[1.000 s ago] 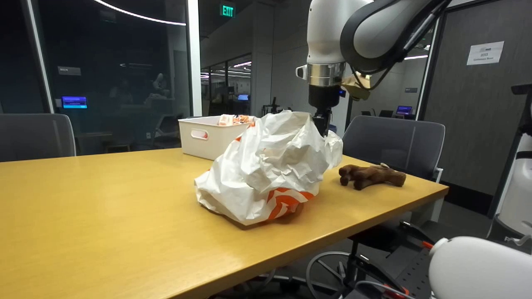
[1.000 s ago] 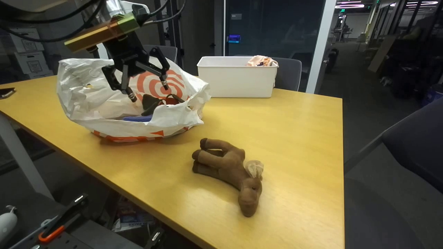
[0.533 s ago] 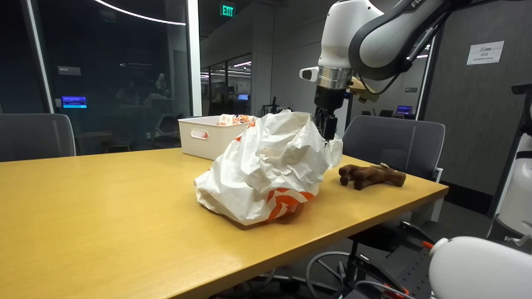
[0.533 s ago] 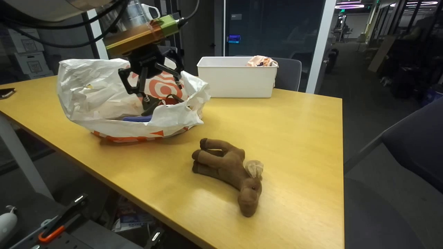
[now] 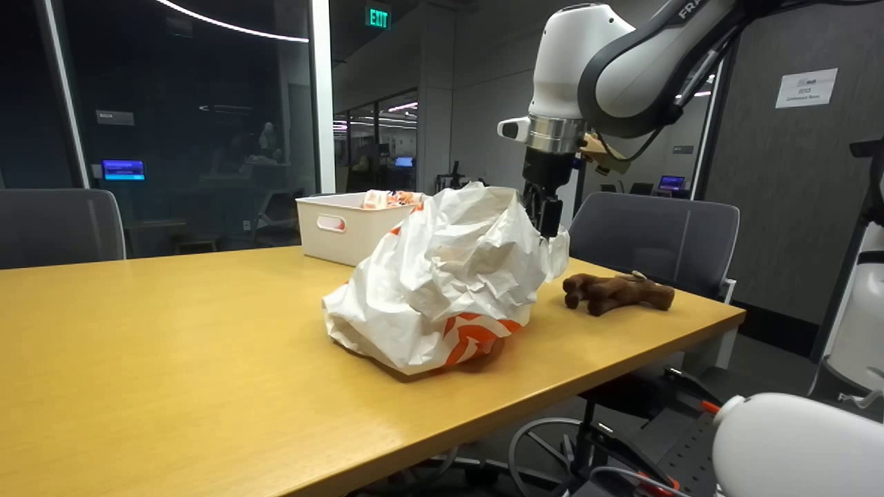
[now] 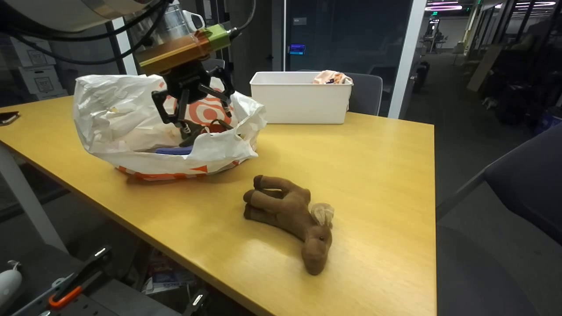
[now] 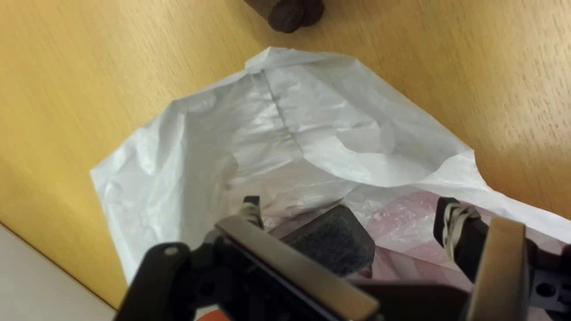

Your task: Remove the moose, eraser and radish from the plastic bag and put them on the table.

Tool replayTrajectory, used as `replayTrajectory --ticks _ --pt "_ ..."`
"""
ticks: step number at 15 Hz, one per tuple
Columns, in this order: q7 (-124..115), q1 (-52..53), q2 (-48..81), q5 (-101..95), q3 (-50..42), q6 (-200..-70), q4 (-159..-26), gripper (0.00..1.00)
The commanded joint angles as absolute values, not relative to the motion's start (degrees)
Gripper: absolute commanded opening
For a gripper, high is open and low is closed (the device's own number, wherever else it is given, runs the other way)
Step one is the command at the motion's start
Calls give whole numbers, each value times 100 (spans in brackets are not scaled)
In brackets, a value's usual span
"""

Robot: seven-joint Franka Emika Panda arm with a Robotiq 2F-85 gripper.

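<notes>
The moose [image 6: 287,206], a brown plush, lies on its side on the table in both exterior views [image 5: 618,293]. The white plastic bag [image 6: 114,118] with orange print stands open; it also shows in an exterior view [image 5: 456,269] and the wrist view [image 7: 209,120]. A dark grey felt block, likely the eraser [image 7: 337,240], lies in it. A reddish thing [image 6: 215,127] shows beside it; I cannot tell if it is the radish. My gripper [image 6: 205,117] is open and empty at the bag's mouth. In the wrist view its fingertips [image 7: 350,209] stand apart on either side above the block.
A blue thing [image 6: 173,150] lies inside the bag near its front rim. A white bin [image 6: 303,103] with a patterned cloth stands behind the bag, also in an exterior view [image 5: 338,231]. A dark flat object [image 6: 9,117] lies at the table's far edge. Chairs [image 5: 652,235] stand around.
The gripper has moved sideways toward the moose's side of the bag and turned more upright, mostly before half a second ago. Since then it has sunk slightly. It stays open; bag and moose are unmoved.
</notes>
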State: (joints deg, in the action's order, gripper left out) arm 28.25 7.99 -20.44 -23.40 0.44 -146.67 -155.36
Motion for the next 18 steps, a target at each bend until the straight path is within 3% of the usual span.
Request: replayTrajectory --ticks 1,7,18 --pt "3569 1141 -2163 -1840 -125 -14951 -15864 100" --pt "5420 2396 -2409 491 -391 -14599 -15779 100" --pt "5057 1878 -673 508 -34 -15830 -15346 100"
